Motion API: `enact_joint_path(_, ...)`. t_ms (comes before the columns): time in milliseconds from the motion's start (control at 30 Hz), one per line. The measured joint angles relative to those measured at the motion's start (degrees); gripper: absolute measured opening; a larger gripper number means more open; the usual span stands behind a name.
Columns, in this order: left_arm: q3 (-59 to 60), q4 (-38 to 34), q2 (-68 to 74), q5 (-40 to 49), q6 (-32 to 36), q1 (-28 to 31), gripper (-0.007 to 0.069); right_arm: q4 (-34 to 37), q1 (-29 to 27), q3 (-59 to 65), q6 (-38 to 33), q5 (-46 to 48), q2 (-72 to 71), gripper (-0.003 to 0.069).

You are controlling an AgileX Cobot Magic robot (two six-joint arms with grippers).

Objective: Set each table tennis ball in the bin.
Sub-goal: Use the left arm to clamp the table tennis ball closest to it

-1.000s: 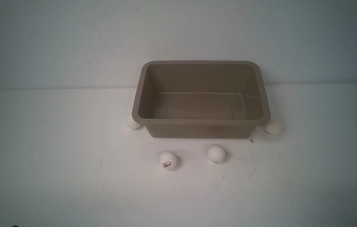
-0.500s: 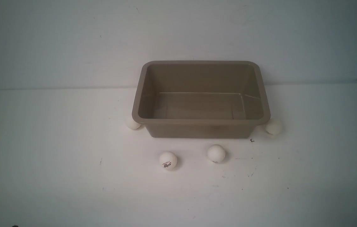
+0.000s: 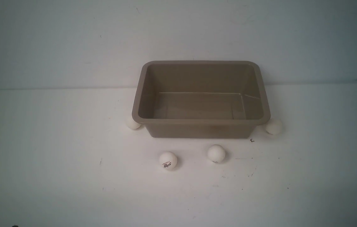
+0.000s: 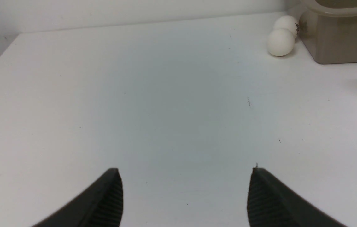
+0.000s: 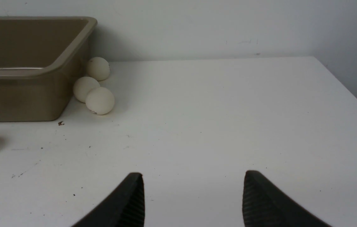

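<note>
Hanging over the table (image 4: 166,94), the left arm's jaws stand wide apart with nothing between them; the right arm's jaws are parted too and hold nothing. Beyond them, a logo-printed ball (image 3: 168,160) and a plain ball (image 3: 216,153) lie just before the bin (image 3: 199,130). Further back, a pair of balls (image 4: 281,42) sits at the bin's left front corner and a trio of balls (image 5: 99,100) by its right side. Behind stands the wall (image 3: 71,37).

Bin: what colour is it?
The bin is plain brown-grey all over; the front view shows it best.
</note>
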Motion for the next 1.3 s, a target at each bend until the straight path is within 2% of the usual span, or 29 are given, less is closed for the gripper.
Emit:
enact_joint_path(733, 0.0, 0.0, 0.0, 0.0, 0.0, 0.0, 0.0478, -0.1, 0.0, 0.0, 0.0, -0.2, 0.0, 0.0388)
enact_joint_path(967, 0.0, 0.0, 0.0, 0.0, 0.0, 0.0, 0.0478, -0.2, 0.0, 0.4, 0.0, -7.6, 0.0, 0.0388)
enact_joint_path(1100, 0.0, 0.0, 0.0, 0.0, 0.0, 0.0, 0.0478, -0.2, 0.0, -4.1, -0.1, -8.0, 0.0, 0.0388)
enact_joint_path(1300, 0.0, 0.0, 0.0, 0.0, 0.0, 0.0, 0.0478, -0.4, 0.0, -17.6, -0.1, -6.1, 0.0, 0.0388)
